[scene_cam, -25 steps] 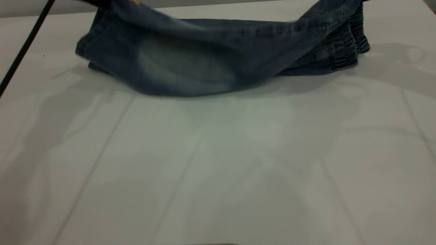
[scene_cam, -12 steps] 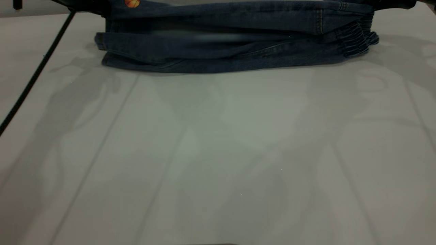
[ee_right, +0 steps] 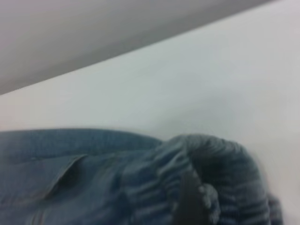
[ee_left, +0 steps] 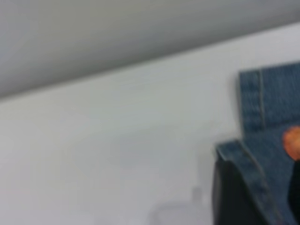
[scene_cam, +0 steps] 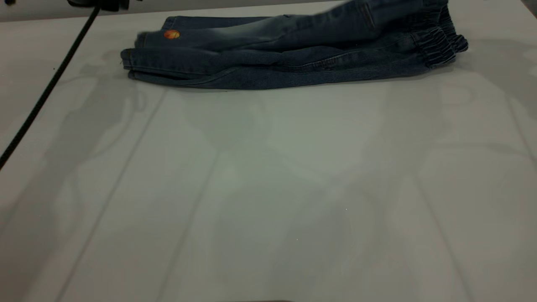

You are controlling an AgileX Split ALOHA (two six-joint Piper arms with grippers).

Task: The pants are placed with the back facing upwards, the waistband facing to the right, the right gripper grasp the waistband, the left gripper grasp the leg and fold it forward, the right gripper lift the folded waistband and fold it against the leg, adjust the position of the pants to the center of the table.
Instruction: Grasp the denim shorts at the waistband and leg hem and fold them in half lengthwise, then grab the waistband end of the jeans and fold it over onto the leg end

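The pants [scene_cam: 272,67] lie folded lengthwise at the far side of the table [scene_cam: 268,188], with the gathered waistband [scene_cam: 436,46] to the right. The printed leg [scene_cam: 201,35] rests on top, its orange ball [scene_cam: 171,34] showing near the hem. My left gripper [scene_cam: 98,4] hangs at the top left edge, apart from that hem and open. The left wrist view shows the leg's hem [ee_left: 262,173] close by. My right gripper is outside the exterior view. In the right wrist view its dark finger [ee_right: 186,206] presses into the waistband [ee_right: 220,173], and the cloth there rises off the fold.
The left arm's black braided cable [scene_cam: 46,90] runs diagonally over the table's left side. A pale wall [scene_cam: 33,10] runs behind the far edge. Bare white table stretches in front of the pants.
The printed leg has dropped from the left gripper onto the lower leg, its ball now lower. The left gripper stays up at the edge. The waistband end remains raised.
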